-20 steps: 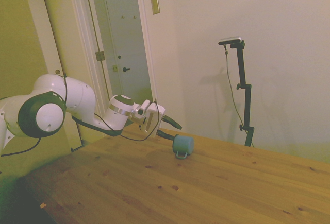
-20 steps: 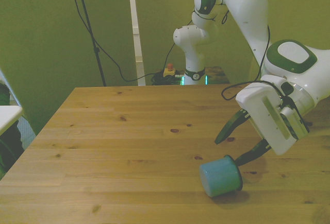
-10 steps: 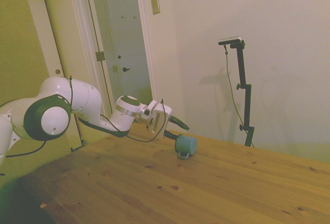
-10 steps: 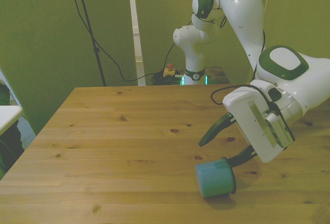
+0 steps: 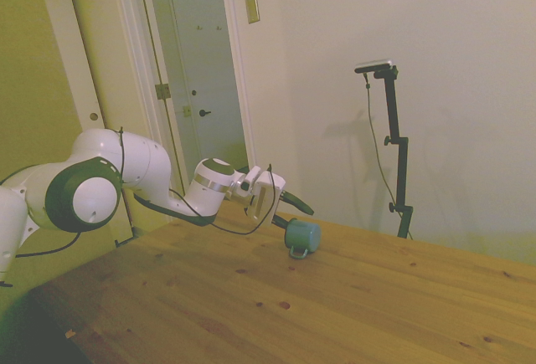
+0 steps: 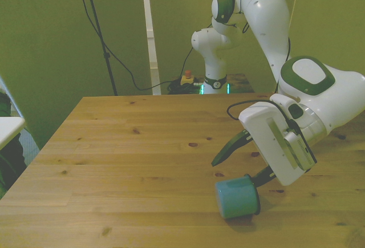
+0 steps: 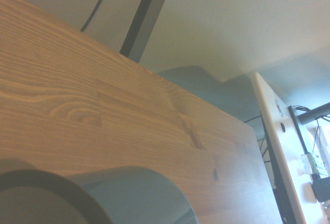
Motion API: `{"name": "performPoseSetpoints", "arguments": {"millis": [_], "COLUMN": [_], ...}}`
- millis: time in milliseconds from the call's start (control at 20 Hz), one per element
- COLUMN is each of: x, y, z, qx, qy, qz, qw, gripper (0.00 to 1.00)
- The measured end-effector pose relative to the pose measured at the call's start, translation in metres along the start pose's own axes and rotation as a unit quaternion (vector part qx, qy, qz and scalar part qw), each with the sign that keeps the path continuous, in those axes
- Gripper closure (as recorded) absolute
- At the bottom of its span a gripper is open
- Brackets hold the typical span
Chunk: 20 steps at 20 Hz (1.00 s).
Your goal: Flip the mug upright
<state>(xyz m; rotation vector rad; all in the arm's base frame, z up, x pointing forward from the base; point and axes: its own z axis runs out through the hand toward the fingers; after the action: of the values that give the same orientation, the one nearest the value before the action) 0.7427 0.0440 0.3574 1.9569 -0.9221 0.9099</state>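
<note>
The teal mug (image 6: 237,197) lies on its side on the wooden table (image 6: 131,168), just ahead of the gripper (image 6: 238,162), whose fingers are spread apart. It looks stiff, light and probably smooth; its rim wall seems the best hold.

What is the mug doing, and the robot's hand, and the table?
mug: lying on its side on the table, not upright yet, its handle pointing down at the wood in the side view.
gripper: open, tilted low, one finger above the mug and one reaching into its mouth; no grip visible.
table: wooden, holding only the mug.
</note>
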Motion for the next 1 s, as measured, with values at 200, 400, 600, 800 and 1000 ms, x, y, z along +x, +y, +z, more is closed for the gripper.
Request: {"name": "performPoseSetpoints", "arguments": {"millis": [200,400,600,800,1000], "x": [0.001,-0.002,-0.004,-0.006,-0.007], "y": [0.002,0.002,0.001,0.000,0.000], "z": [0.007,0.012,0.013,0.015,0.017], "qx": [-0.005,-0.007,-0.008,-0.009,-0.010], "qy": [-0.002,-0.004,-0.004,-0.005,-0.005], "qz": [0.001,-0.001,-0.002,-0.004,-0.004], "qw": [1.0000,1.0000,1.0000,0.9999,0.9999], "gripper": [1.00,1.00,1.00,1.00,1.00]}}
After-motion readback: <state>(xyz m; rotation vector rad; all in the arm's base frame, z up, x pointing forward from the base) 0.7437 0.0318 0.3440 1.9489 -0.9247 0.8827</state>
